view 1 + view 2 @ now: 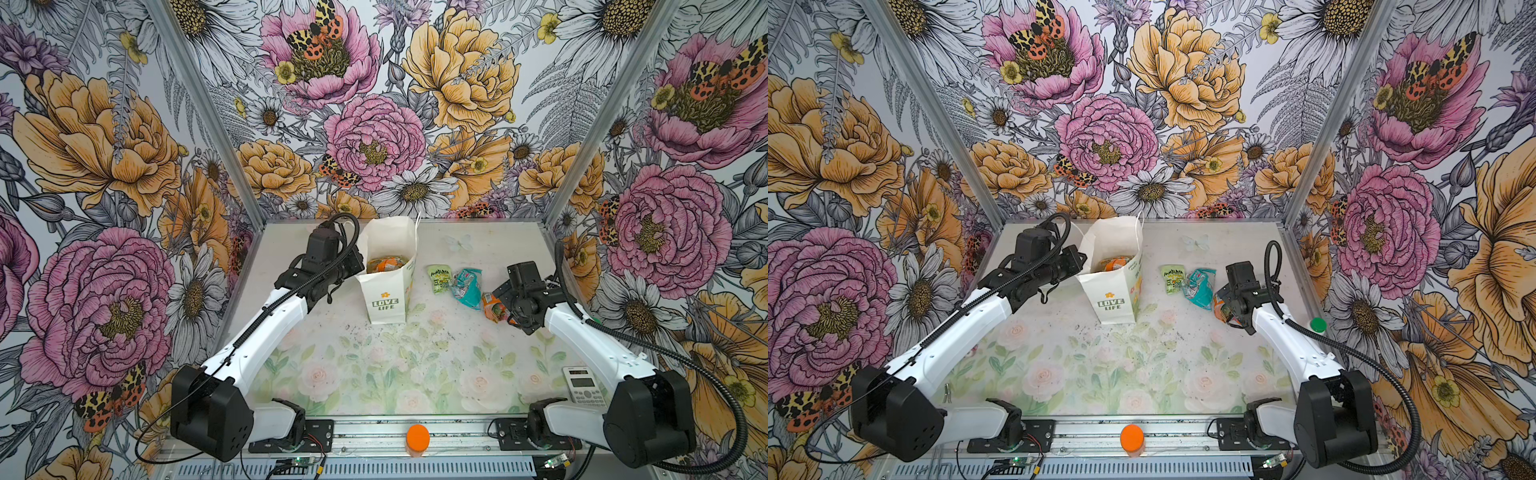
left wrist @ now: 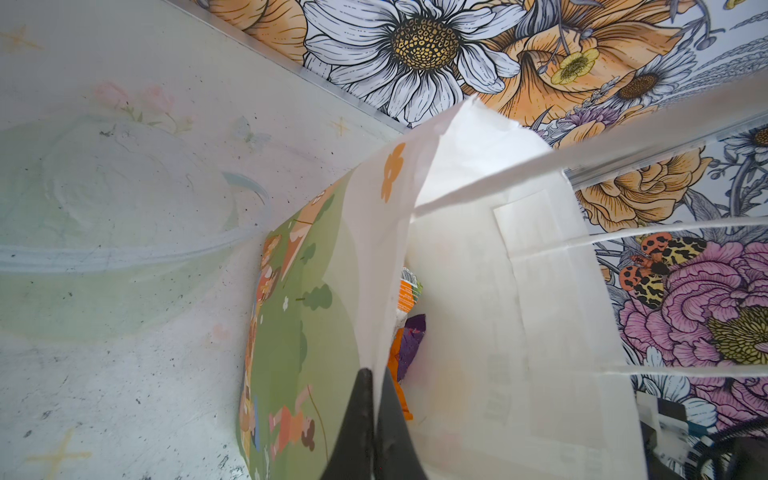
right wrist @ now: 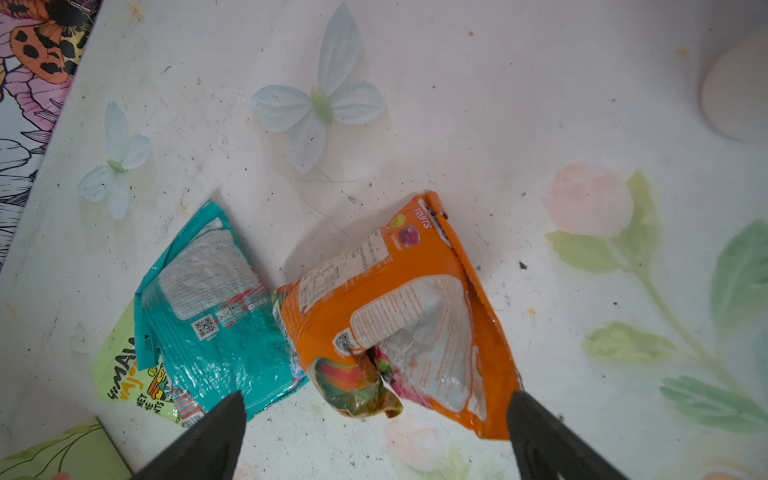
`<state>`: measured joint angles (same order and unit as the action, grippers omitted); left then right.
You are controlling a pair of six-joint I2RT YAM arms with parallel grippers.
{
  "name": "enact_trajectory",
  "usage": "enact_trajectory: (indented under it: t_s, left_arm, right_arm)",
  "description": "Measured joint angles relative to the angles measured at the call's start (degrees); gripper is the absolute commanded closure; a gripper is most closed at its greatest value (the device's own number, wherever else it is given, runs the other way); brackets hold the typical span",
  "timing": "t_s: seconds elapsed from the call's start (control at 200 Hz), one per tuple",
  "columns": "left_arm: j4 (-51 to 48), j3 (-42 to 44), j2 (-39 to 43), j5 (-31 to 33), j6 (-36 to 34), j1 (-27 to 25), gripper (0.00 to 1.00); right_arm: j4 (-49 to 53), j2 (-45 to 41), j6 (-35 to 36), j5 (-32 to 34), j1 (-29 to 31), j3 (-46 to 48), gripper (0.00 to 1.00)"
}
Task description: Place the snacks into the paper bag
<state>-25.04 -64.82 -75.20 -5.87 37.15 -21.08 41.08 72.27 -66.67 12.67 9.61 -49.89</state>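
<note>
- Orange packet (image 3: 374, 299) flat on the table (image 1: 374, 365), well to the right of the paper bag (image 1: 384, 299), printed back upward, one corner crumpled.
- Directly below the right gripper (image 3: 378, 399), lying across the gap between its two dark fingers. One fingertip (image 3: 536, 419) at the packet's outer edge, contact impossible to judge.
- Right gripper spread wide, holding nothing, low over the table.
- Teal packet (image 3: 216, 324) touching the orange packet on the side toward the paper bag. One corner beneath the other dark fingertip in the right wrist view.
- Pale green packet (image 3: 120, 374) partly under the teal packet. Nearest of the three to the paper bag, yet clearly apart from it.
- More packets (image 1: 384, 264) down inside the paper bag: orange and yellowish from above, with a purple packet (image 2: 411, 340) beside an orange one in the left wrist view.
- Paper bag upright with its mouth open, the "LOVE LIFE" narrow side facing the front of the table, white cord handles at the rim.
- Left gripper (image 2: 376, 376) pinched closed on the top rim of the paper bag's flowered face, on the bag's left side. One finger outside the paper, one inside.
- Calculator (image 1: 584, 388) far to the front right of the paper bag, beside the right arm's base.
- Orange cap (image 1: 417, 436) on the front rail, straight forward of the paper bag.
</note>
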Motion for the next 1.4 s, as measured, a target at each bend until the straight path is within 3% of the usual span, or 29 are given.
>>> enact_trajectory:
  t_s: [1.401]
  left_arm:
    - [0.5,1.7,1.3,-0.6,0.0,2.2,1.00]
  right_arm:
    - [-11.1,19.1,1.7,-5.9,-5.0,-0.8,0.01]
